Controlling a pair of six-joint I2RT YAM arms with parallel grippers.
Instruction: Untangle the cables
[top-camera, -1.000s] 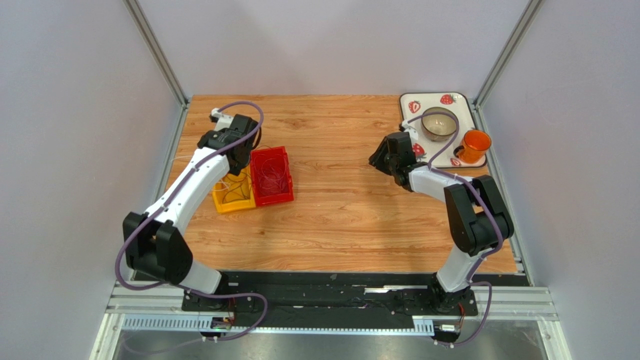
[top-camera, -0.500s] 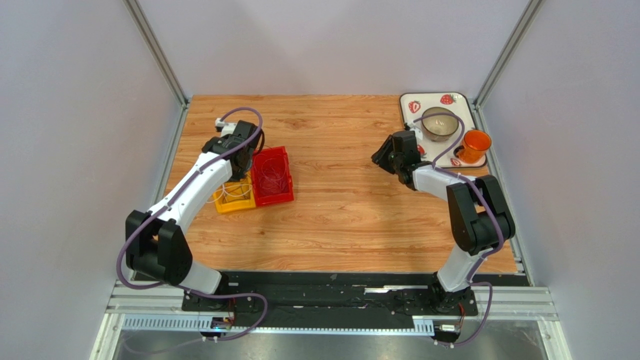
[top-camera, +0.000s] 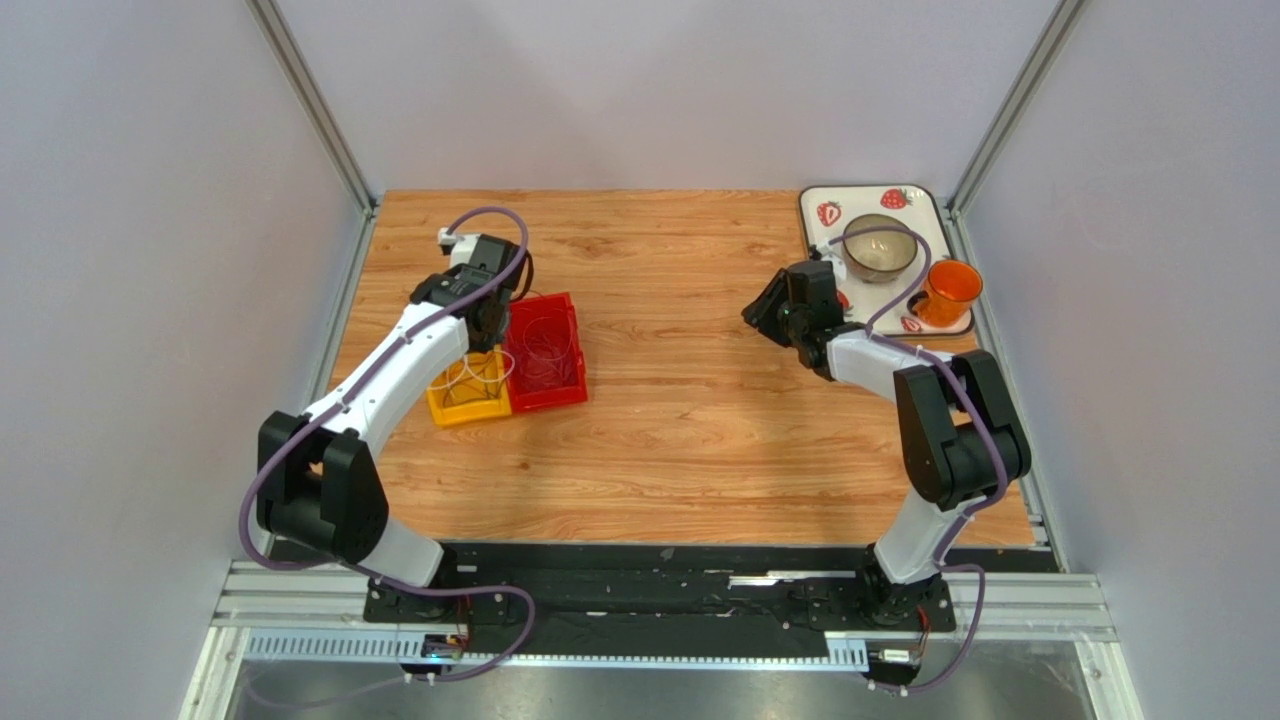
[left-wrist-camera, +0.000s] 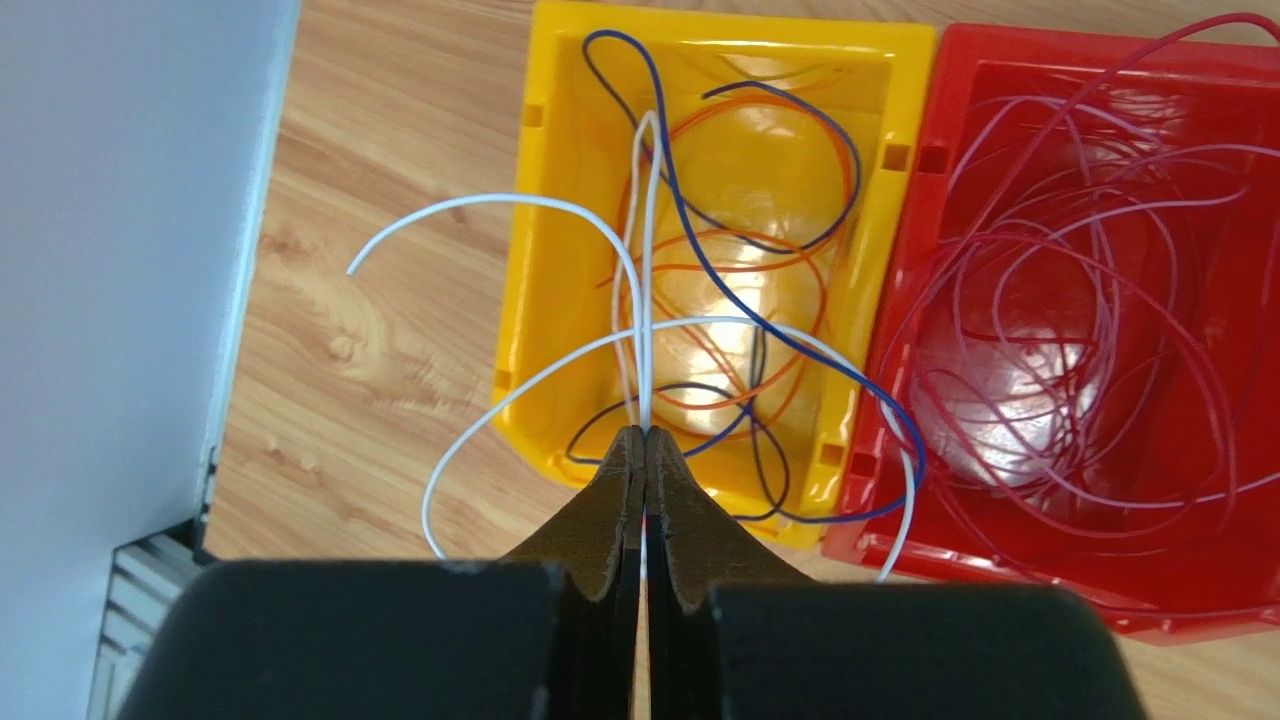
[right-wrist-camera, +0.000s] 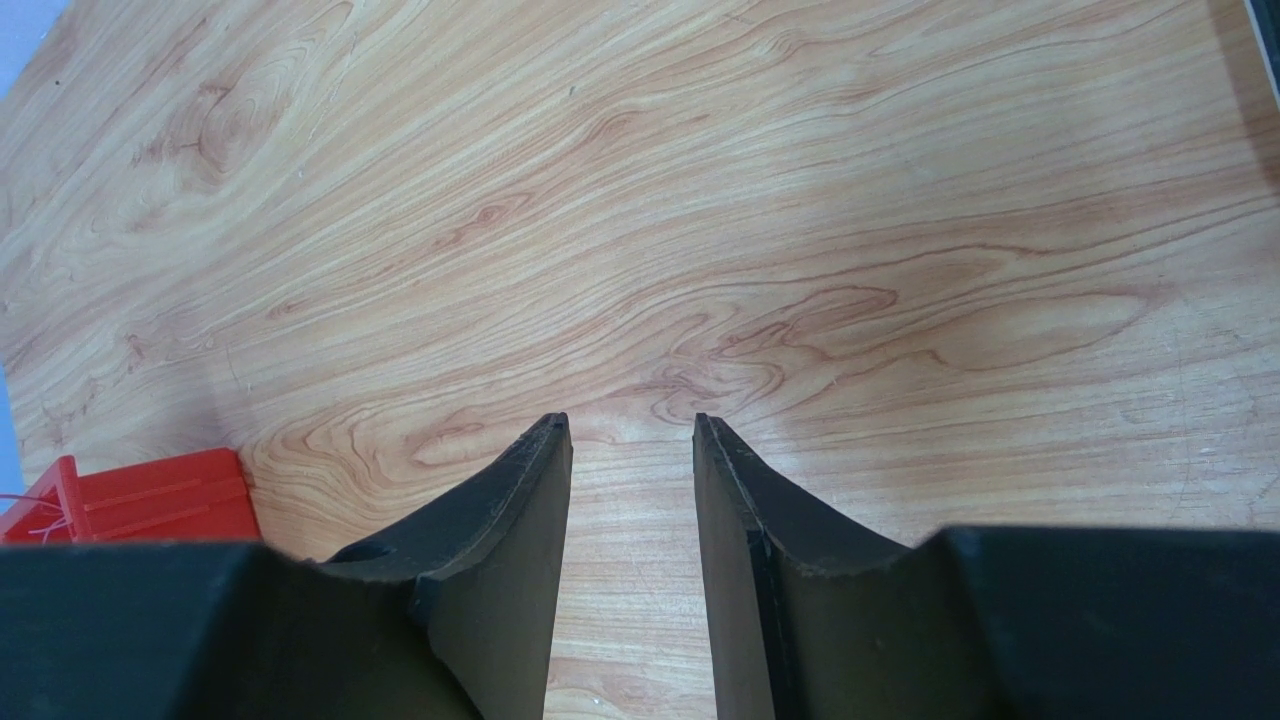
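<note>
A yellow bin (left-wrist-camera: 564, 225) holds tangled orange, blue, dark and white cables. A red bin (left-wrist-camera: 1187, 150) beside it holds a coil of thin red cables (left-wrist-camera: 1052, 300). My left gripper (left-wrist-camera: 646, 435) is shut on a white cable (left-wrist-camera: 511, 203) above the yellow bin's near wall; the cable's loops hang out over the wood on the left and over the red bin's edge. From the top, the left gripper (top-camera: 478, 333) hovers over the two bins (top-camera: 511, 383). My right gripper (right-wrist-camera: 631, 428) is open and empty over bare wood, far right of the bins (top-camera: 766, 315).
A white strawberry-print tray (top-camera: 819, 203) at the back right carries a grey bowl (top-camera: 876, 245) and an orange cup (top-camera: 947, 290). The enclosure's grey wall (left-wrist-camera: 120, 225) runs close on the left of the yellow bin. The red bin's corner (right-wrist-camera: 135, 503) shows in the right wrist view.
My left gripper has moved toward the middle of the table over the bins, drawing the white cable with it. The right arm has barely shifted.
</note>
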